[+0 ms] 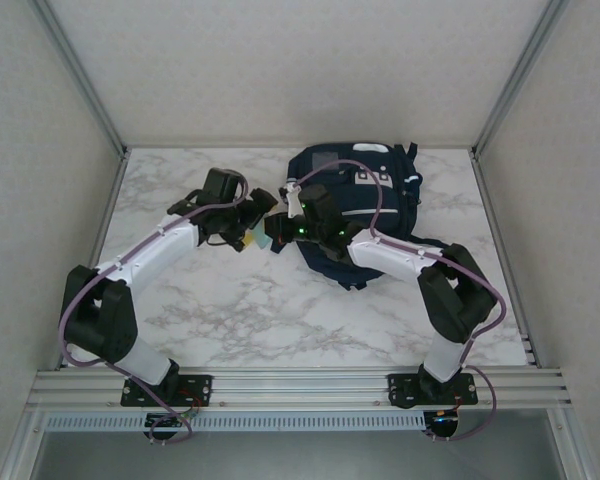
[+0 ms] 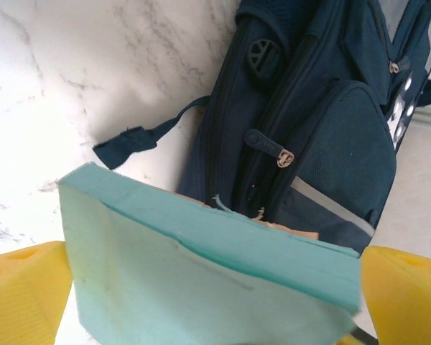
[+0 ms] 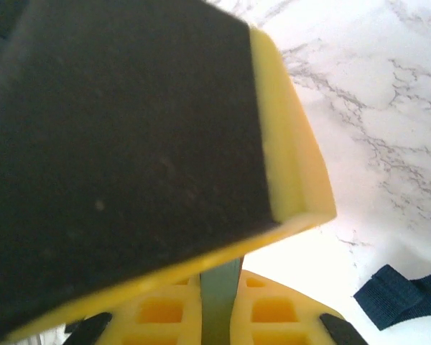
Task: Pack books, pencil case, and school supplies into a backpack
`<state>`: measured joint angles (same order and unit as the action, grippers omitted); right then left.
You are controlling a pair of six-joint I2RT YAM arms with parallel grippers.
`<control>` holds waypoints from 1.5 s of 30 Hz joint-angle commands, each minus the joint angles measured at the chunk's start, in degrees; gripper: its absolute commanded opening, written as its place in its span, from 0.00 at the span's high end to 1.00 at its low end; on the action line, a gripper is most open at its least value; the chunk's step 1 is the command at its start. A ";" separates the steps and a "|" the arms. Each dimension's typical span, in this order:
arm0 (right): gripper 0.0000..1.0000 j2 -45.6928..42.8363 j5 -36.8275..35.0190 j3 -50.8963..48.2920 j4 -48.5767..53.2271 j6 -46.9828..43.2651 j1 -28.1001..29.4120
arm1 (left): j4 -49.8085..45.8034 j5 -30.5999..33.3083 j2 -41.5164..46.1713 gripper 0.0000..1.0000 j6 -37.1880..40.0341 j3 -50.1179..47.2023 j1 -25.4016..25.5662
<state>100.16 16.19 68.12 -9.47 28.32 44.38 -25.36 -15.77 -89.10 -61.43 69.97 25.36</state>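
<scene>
Inside left pincer [image 2: 215, 291] (spread wide): blue pad [image 2: 201, 266]

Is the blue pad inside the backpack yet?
Out. The light-blue square pad sits between fingers of the left claw; the navy-blue fabric backpack lies beyond it.

The left gripper [image 2: 215, 287] and the right gripper [image 3: 219, 302] meet tip to tip, so neither has room straight ahead. A dark-faced finger [image 3: 129, 129] of the left gripper looms right in front of the right gripper and blocks its upper left. The light-blue pad [image 2: 201, 273] takes up the whole gap between the left gripper's fingers. Beyond that gripper and to its right the backpack [image 2: 323, 144] bars the way, with a loose strap end [image 2: 126, 144] ahead of it. Ahead and to its left the surface [image 2: 72, 72] is bare. To the right of the right gripper the marble is open too, apart from a dark strap tip [image 3: 399, 298] low on that side.
</scene>
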 commanded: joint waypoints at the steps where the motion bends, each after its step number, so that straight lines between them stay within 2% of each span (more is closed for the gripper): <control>1: 1.00 -5.05 -0.48 -1.44 4.42 0.43 -0.14 | -5.58 7.72 -0.14 0.00 13.71 9.61 0.62; 6: 1.00 -11.82 -7.73 -3.49 19.79 2.65 -1.31 | -10.82 14.45 -4.94 0.00 30.01 19.57 5.13; 13: 1.00 -23.96 -14.52 -7.24 38.41 7.50 -13.78 | -13.92 18.97 -15.95 0.07 46.70 29.52 13.80; 18: 1.00 -34.70 -16.82 -9.58 47.13 5.11 -24.65 | -14.54 23.78 -22.90 0.09 57.81 36.02 21.23; 21: 1.00 -37.71 -18.15 -8.59 51.40 2.97 -29.88 | -15.41 22.04 -26.78 0.08 62.02 40.02 24.16; 26: 1.00 -39.89 -18.56 -7.22 53.94 0.96 -36.33 | -15.78 19.91 -32.04 0.07 68.47 43.47 27.09; 29: 1.00 -40.81 -17.54 -6.86 53.31 0.89 -39.30 | -15.90 19.06 -34.92 0.10 71.16 44.24 27.44; 36: 1.00 -41.93 -10.40 -8.37 49.01 3.03 -41.75 | -14.16 24.62 -41.31 0.16 75.90 46.72 27.33; 37: 1.00 -42.01 -9.65 -8.85 48.42 3.37 -41.77 | -13.61 25.73 -41.76 0.21 75.85 47.02 27.29; 39: 1.00 -42.23 -7.20 -10.65 46.47 5.03 -41.76 | -12.89 27.46 -42.50 0.51 75.23 47.98 27.08; 40: 1.00 -42.24 -5.93 -11.60 45.21 5.92 -41.80 | -13.24 28.67 -42.87 0.60 74.50 49.01 27.08; 41: 1.00 -42.32 -4.07 -13.26 43.21 7.36 -41.76 | -14.19 29.18 -43.23 0.72 73.86 50.47 27.09; 42: 1.00 -42.42 -2.34 -14.90 40.89 8.79 -41.86 | -14.94 29.34 -43.50 0.90 73.20 51.63 27.07; 43: 1.00 -42.58 -0.33 -16.94 37.63 11.00 -41.79 | -15.55 29.73 -43.55 1.00 72.33 52.60 27.07; 45: 1.00 -42.12 1.97 -20.16 32.43 14.66 -41.75 | -16.70 29.27 -43.09 1.00 70.53 54.24 27.04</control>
<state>58.15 11.94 51.66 31.64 36.67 2.87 -40.66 11.29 -132.16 11.75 120.55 52.71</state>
